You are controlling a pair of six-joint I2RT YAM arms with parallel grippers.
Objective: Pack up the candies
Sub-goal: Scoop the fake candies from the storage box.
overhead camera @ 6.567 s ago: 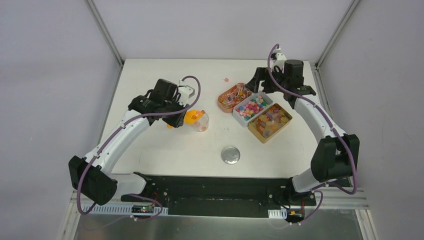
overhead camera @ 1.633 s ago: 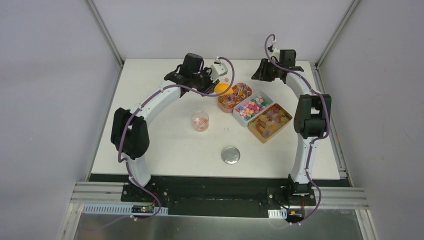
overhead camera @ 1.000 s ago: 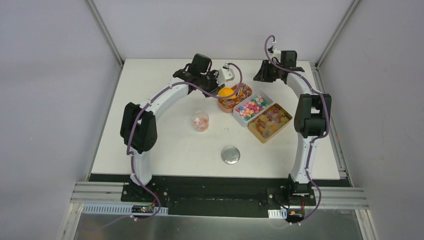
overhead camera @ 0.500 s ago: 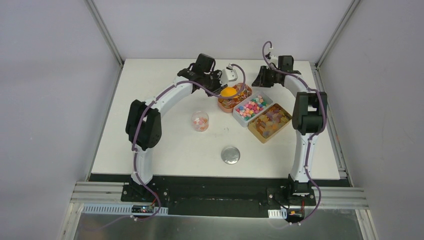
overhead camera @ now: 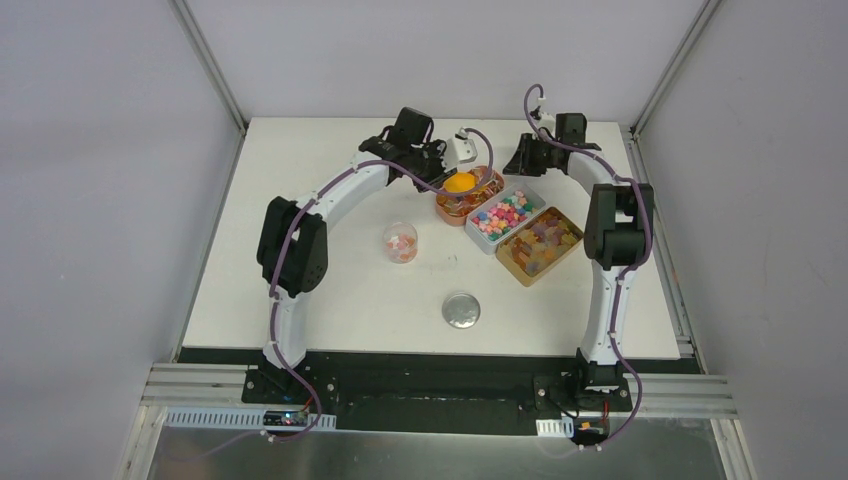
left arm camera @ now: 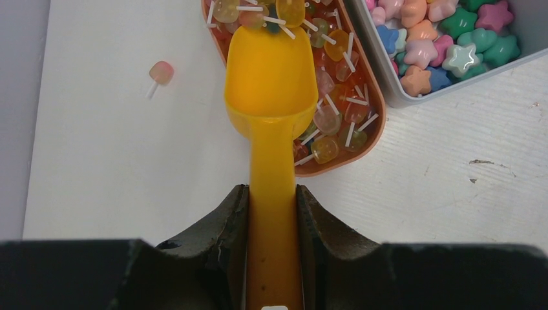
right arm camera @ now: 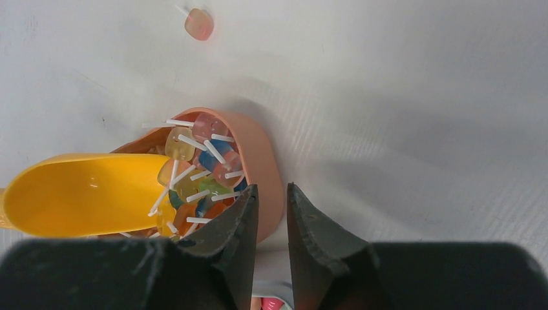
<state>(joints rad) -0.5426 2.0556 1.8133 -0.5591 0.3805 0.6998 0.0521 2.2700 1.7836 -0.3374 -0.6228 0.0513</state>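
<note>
The candies lie in three tins: stick candies in an orange tray point(overhead camera: 482, 178), pastel stars in a grey tin point(overhead camera: 503, 213), amber gummies in a gold tin point(overhead camera: 541, 243). A few more sit in a clear cup point(overhead camera: 400, 241). My left gripper point(left arm camera: 273, 190) is shut on the handle of the orange scoop point(left arm camera: 271, 71). The scoop's bowl rests among the stick candies point(left arm camera: 336, 116), with hardly anything in it. My right gripper point(right arm camera: 271, 190) stands astride the orange tray's far rim point(right arm camera: 265, 155), one finger inside and one outside, a narrow gap left between them.
A round silver lid point(overhead camera: 461, 310) lies near the front middle of the table. One loose candy point(left arm camera: 160, 71) lies on the table beyond the orange tray. The star candies point(left arm camera: 446, 39) sit just right of the scoop.
My left arm has carried the scoop rightward into the orange tray. My right gripper has come down to the tray's far end, and its jaws have narrowed.
</note>
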